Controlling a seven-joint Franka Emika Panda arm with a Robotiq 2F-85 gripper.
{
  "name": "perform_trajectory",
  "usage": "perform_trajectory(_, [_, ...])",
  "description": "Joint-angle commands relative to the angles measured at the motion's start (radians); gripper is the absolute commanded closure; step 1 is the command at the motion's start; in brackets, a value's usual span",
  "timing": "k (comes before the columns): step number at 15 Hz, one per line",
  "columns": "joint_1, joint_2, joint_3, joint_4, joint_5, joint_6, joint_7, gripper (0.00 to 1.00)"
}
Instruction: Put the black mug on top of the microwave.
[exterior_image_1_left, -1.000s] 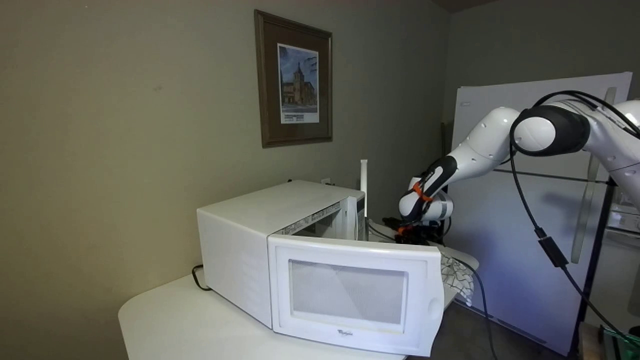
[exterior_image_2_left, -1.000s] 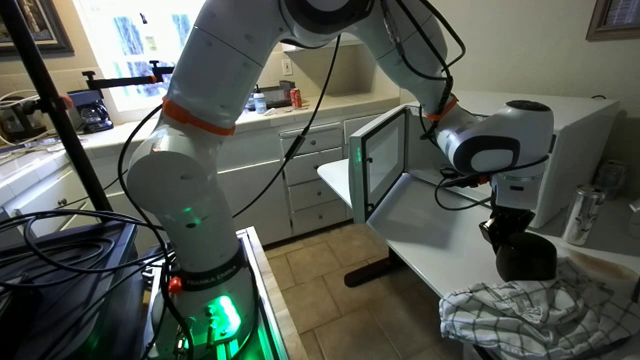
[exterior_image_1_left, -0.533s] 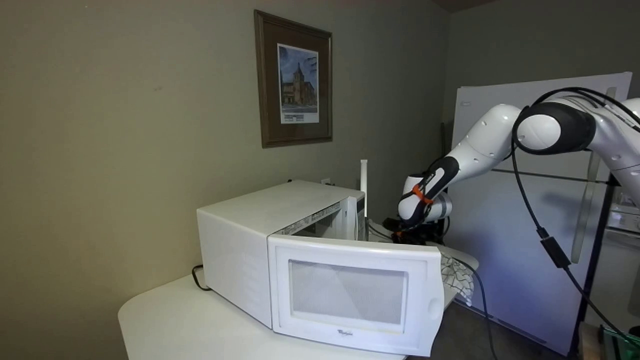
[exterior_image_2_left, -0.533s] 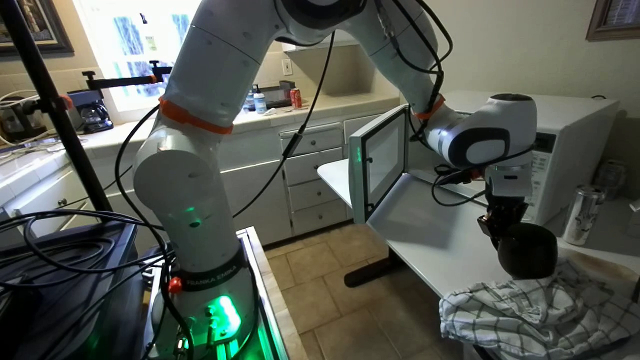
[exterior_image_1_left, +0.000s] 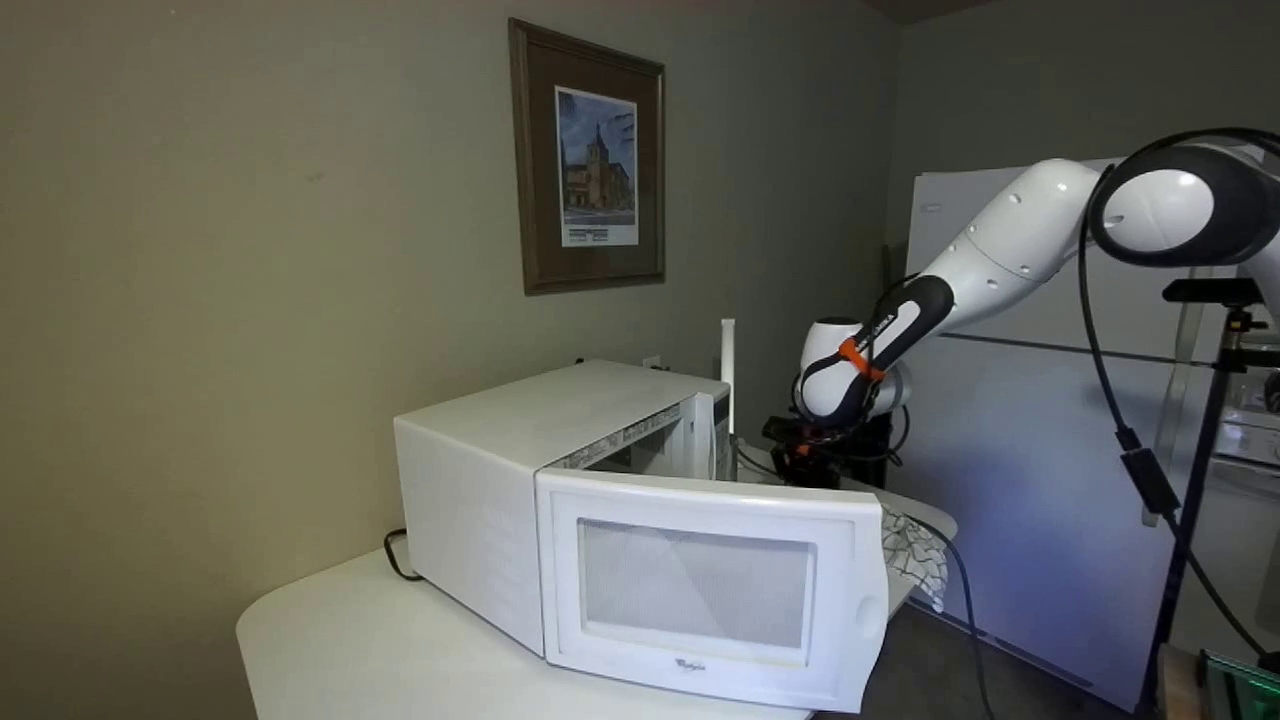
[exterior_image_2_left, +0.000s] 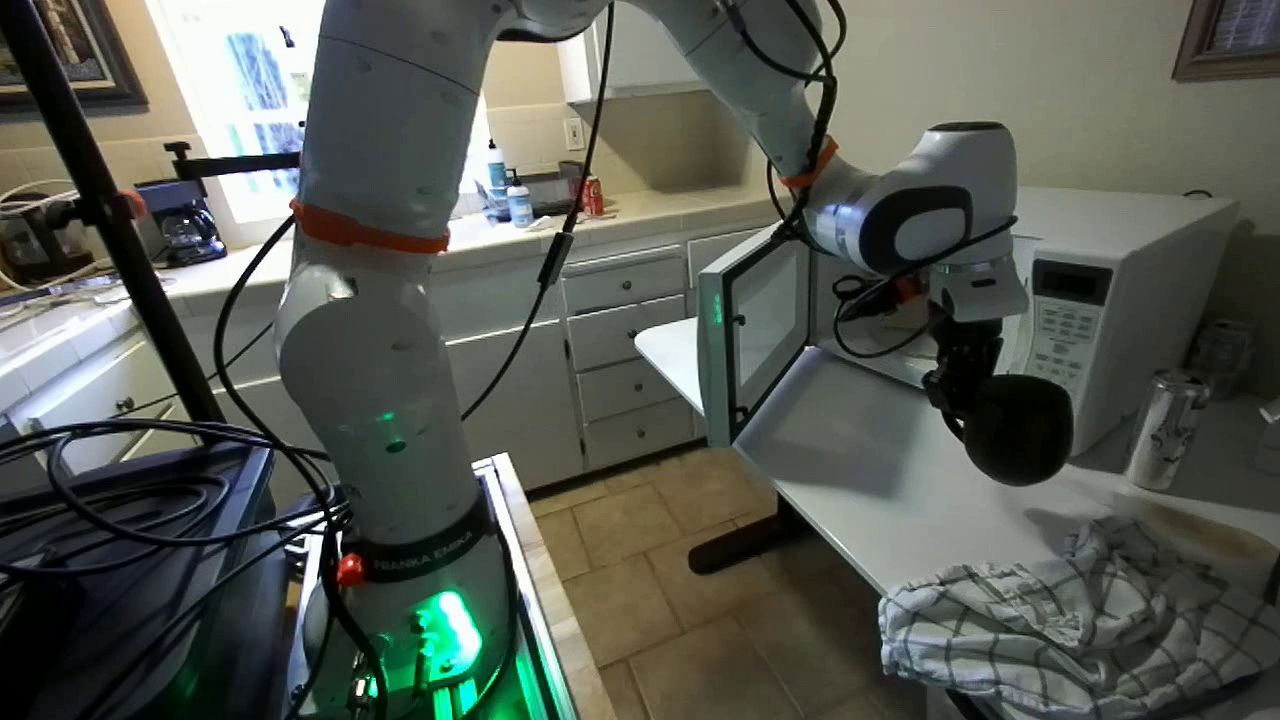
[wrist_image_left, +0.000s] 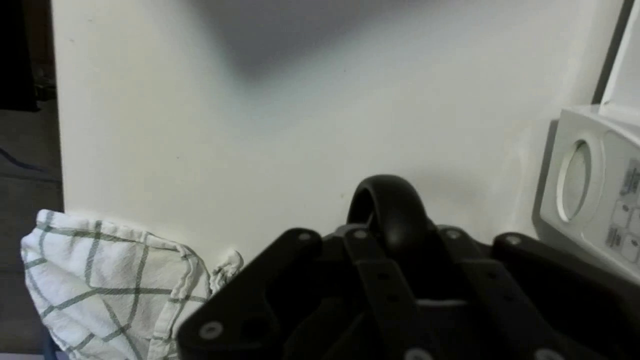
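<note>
The black mug hangs in the air above the table, tilted, with its handle held in my gripper. In the wrist view, the mug's curved black part shows between the fingers of my gripper, which are closed on it. In an exterior view my gripper is a dark shape behind the open door, and the mug cannot be told apart there. The white microwave stands on the table with its door open. Its control panel side shows in an exterior view and its corner in the wrist view.
The open microwave door sticks out over the table edge; it also shows in an exterior view. A checkered cloth lies below the mug. A silver can stands beside the microwave. A white fridge stands behind the arm.
The mug has risen off the checkered cloth and moved toward the microwave with my gripper. The arm has lifted and drawn back. The microwave and cloth have stayed put.
</note>
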Motion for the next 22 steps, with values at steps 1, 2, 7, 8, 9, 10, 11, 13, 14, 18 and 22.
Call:
perform_trajectory(1, [-0.02,-0.194,0.035,-0.096,-0.035,-0.142,-0.114,0.98])
perform_trajectory(2, [-0.018,-0.24,0.038,-0.105,-0.051,-0.199,-0.138,0.98])
perform_trajectory(7, [-0.038,-0.419,0.07,-0.043,-0.153,-0.464,-0.209,0.98])
perform_trajectory(8, [-0.045,-0.446,0.083,-0.021,-0.167,-0.502,-0.234,0.98])
perform_trajectory(9, [-0.052,-0.466,0.095,0.014,-0.183,-0.538,-0.245,0.98])
perform_trajectory(10, [-0.059,-0.476,0.105,0.058,-0.184,-0.592,-0.268,0.98])
perform_trajectory(11, [-0.066,-0.475,0.115,0.112,-0.182,-0.635,-0.282,0.98])
perform_trajectory(13, [-0.076,-0.447,0.13,0.236,-0.147,-0.713,-0.3,0.98])
perform_trajectory(14, [-0.078,-0.43,0.135,0.288,-0.122,-0.738,-0.295,0.98])
perform_trajectory(18, [-0.084,-0.451,0.145,0.254,-0.14,-0.717,-0.276,0.91])
perform_trajectory(22, [-0.085,-0.427,0.143,0.261,-0.14,-0.718,-0.277,0.98])
